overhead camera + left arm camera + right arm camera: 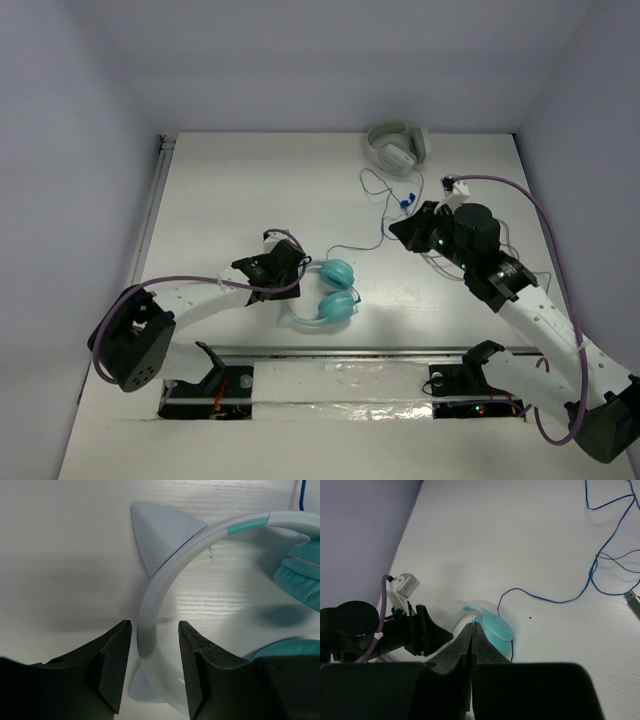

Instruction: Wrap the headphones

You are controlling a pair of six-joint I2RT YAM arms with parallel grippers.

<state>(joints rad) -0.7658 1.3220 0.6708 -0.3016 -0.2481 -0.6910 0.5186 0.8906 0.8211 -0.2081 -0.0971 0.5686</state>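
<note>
**Left gripper (154,627) parted around headband (150,600), cable loose**

Jaws straddle the band without pinching it. Headphones (335,290) lie mid-table, their blue cable (560,602) sprawling loose toward one o'clock beside the right gripper (472,630), pinched shut on nothing. Wrapping seems not begun; all coiling remains.

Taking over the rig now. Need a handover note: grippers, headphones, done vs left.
Left gripper: open, jaws either side of the pale headband, not clamped on it.
Right gripper: shut, nothing visible between its fingers, above the table to the right of the teal headphones.
Teal headphones: lying near mid-table, ear cups together.
Blue cable: loose, trailing in loops toward the grey-white headphones at the back.
Done: no turn of cable is on the headphones yet.
Left: gather the cable and wind it around the headphones.
</note>
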